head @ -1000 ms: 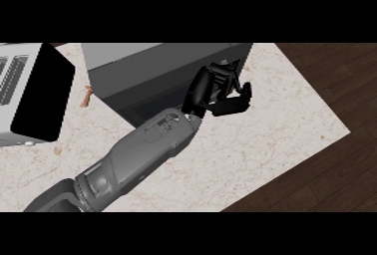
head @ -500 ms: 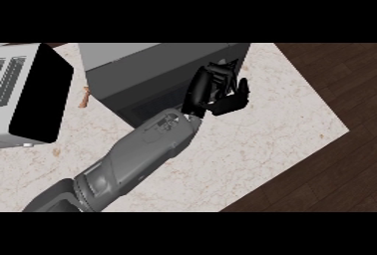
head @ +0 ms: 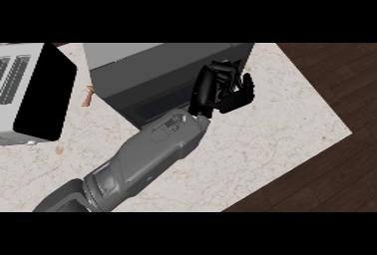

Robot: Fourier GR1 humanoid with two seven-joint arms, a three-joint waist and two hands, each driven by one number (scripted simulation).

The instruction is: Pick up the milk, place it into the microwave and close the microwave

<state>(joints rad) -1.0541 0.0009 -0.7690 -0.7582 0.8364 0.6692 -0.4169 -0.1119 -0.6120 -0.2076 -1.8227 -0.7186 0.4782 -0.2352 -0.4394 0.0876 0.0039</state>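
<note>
Head view: pale marble counter [head: 280, 134] fills most of the frame. Its rt edge runs down-right from the top, turns a corner at mid-right, then cuts back down-left. Dark wood floor [head: 331, 69] lies beyond both edges. Open counter room is rt of and below the arm, btwn it and that corner.

Top centre stands a dark grey box [head: 147, 69]. Top left is a light grey appliance [head: 15, 74] w/ a black panel [head: 44, 94] on its rt side. A narrow strip of counter runs btwn them, w/ a small brown item [head: 88, 97] in it. Which one is the microwave: can't tell.

Left forearm [head: 147, 154] comes in from lower left, slanting up-right. Left hand [head: 208, 92] sits against the box's rt front corner, partly over the counter. Open or closed on sthg: can't tell. Milk isn't visible, so its place rel. to the hand can't be told.
</note>
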